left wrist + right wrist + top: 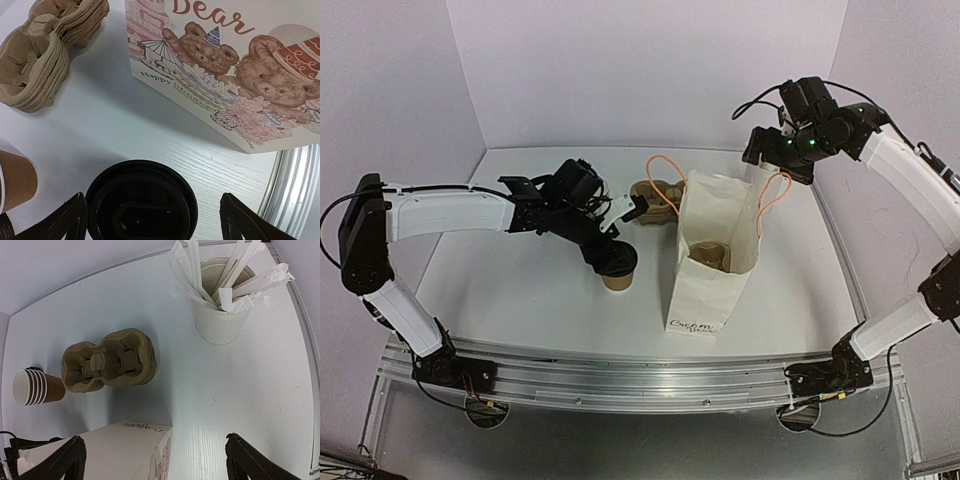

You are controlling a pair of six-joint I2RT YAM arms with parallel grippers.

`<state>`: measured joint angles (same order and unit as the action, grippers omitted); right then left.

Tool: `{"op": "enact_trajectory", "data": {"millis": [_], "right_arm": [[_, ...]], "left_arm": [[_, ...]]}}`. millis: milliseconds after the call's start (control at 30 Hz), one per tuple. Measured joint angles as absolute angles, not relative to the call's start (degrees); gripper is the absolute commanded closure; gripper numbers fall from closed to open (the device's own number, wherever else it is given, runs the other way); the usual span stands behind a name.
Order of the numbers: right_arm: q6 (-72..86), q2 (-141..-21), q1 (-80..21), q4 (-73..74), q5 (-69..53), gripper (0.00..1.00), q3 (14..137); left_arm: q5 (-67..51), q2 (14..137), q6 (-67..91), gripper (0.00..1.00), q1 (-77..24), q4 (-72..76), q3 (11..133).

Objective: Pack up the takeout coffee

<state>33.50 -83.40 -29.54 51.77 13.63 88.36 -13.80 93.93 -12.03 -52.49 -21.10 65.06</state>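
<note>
The worktop (520, 290) is white with a faint wood grain, closed in by pale lilac walls (620, 70) behind and at both sides, with a metal rail (620, 372) along its near edge. On it stand an open white paper bag (710, 265) with orange handles, a stack of pulp carriers (107, 360), a stack of bare cups (37, 387) and a white tub of wrapped sticks (220, 322).

The coffee (619, 279) stands near the middle of the worktop, just left of the bag and in front of the carriers. It is upright: its long axis runs vertically, black lid up and base down.

The left claw (152, 196) hangs over the coffee with its fingers spread to either side of the lid. The left finger (70, 220) is almost against the rim, and a clear gap shows at the other, so nothing is gripped.

The right claw (155, 439) is raised over the back of the bag, spread wide and empty.
</note>
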Motion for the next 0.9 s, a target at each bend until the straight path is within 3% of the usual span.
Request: {"op": "enact_trajectory", "data": {"millis": [300,733,900], "right_arm": [[33.6,-83.2,-29.5,51.7,13.4,0.08,87.7],[34.2,-82.3,-29.5,51.8,13.2,0.08,86.0],[34.6,-81.6,-29.5,51.8,13.1,0.08,85.7]], "left_arm": [[-13.3,94.2,-14.7,0.13,-52.5,-22.2,65.1],[-11.7,94.2,-16.7,0.24,-52.5,-22.6,65.0],[-11.9,94.2,-16.8,0.23,-52.5,-22.5,65.0]]}}
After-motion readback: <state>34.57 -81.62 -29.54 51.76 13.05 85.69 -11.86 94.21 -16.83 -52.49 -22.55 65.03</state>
